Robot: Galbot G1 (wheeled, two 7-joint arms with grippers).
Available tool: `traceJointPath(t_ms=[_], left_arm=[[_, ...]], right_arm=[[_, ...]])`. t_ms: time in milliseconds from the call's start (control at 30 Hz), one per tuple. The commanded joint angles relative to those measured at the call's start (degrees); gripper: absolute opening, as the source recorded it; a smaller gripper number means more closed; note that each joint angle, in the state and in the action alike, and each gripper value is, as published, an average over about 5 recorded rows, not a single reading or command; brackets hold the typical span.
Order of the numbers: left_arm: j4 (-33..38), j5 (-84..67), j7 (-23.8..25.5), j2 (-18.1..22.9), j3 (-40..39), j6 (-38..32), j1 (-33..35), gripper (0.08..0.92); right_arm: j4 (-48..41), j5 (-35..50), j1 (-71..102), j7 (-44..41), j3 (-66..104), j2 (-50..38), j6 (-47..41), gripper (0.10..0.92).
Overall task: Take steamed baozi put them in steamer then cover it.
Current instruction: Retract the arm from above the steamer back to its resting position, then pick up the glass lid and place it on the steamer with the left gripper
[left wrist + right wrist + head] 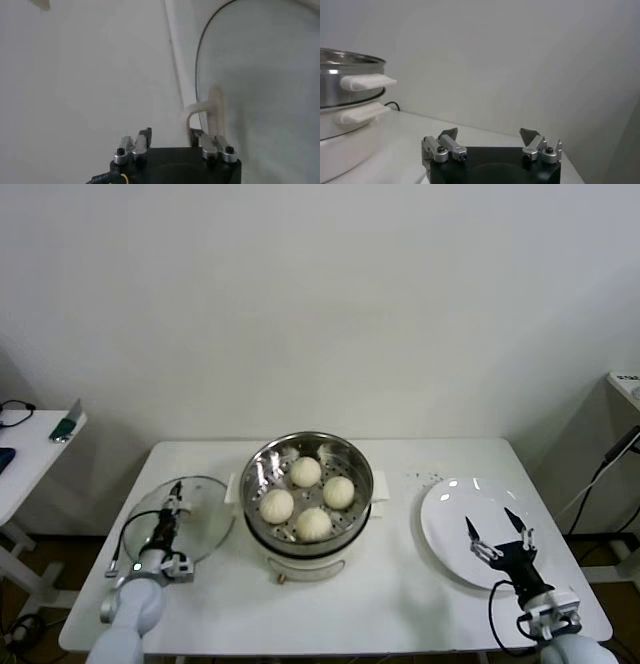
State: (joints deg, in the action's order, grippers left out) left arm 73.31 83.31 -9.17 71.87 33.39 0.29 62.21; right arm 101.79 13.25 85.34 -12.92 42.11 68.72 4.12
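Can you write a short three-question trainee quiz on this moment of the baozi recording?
1. How many steamed baozi lie in the steamer?
2. True or false: the glass lid already covers the steamer.
3. Over what does the right gripper hover: A) the white plate, B) the steamer, C) the glass lid?

Key:
1. Four, all on the perforated tray.
2. False; it lies on the table to the robot's left of the steamer, with the left gripper at it.
3. A; its fingers are spread open and hold nothing.
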Motion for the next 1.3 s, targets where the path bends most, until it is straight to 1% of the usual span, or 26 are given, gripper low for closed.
traceJointPath(t_ms=[33, 233, 333, 433, 600, 867, 967, 1167, 1233, 1300], left_arm=[[-0.5, -2.1, -0.42, -0.46, -0.13, -0.05, -0.36, 0.476], [1.6, -4.36, -0.13, -1.18, 0.13, 0.05, 0.88, 0.303], [5.25, -6.17, 0.22, -2.04, 0.14, 0.72, 2.68, 0.216], [10.09, -8.13, 0.56, -3.07, 0.18, 2.02, 4.82, 0.159], [19.99, -10.99, 0.83, -5.21, 0.75, 6.54, 9.69, 0.15], [36.31, -14.22, 0.96, -8.98, 2.37, 19.54, 19.86, 0.15], [41.43, -15.45, 1.04, -10.82, 2.31, 23.11, 22.53, 0.15], [49.63, -16.73, 2.43, -15.05, 0.27, 28.68, 23.92, 0.15], [51.67, -16.98, 3.41, -16.44, -1.9, 30.5, 22.91, 0.15], [53.12, -16.79, 4.16, -18.43, -5.87, 32.34, 20.83, 0.15]], right_arm=[[-0.43, -1.12, -0.41, -0.07, -0.11, 0.38, 0.35, 0.823], [-1.03, -1.72, -0.81, -0.1, -0.16, 0.49, 0.92, 0.823], [-1.26, -1.76, -0.93, -0.2, -0.18, 0.41, 1.04, 0.823], [-1.49, -1.74, -1.21, -0.26, -0.21, 0.16, 1.11, 0.823], [-1.95, -1.59, -2.08, -0.27, -0.34, -0.7, 1.13, 0.823], [-3.37, -1.36, -4.08, -0.3, -1.0, -2.76, 1.09, 0.823], [-3.79, -1.27, -4.48, -0.41, -1.28, -3.55, 1.02, 0.823], [-4.64, -1.28, -5.69, -0.31, -2.23, -4.62, 0.77, 0.823], [-5.11, -1.42, -6.43, -0.21, -2.79, -4.64, 0.68, 0.823], [-5.6, -1.68, -7.33, -0.05, -3.53, -4.53, 0.54, 0.823]])
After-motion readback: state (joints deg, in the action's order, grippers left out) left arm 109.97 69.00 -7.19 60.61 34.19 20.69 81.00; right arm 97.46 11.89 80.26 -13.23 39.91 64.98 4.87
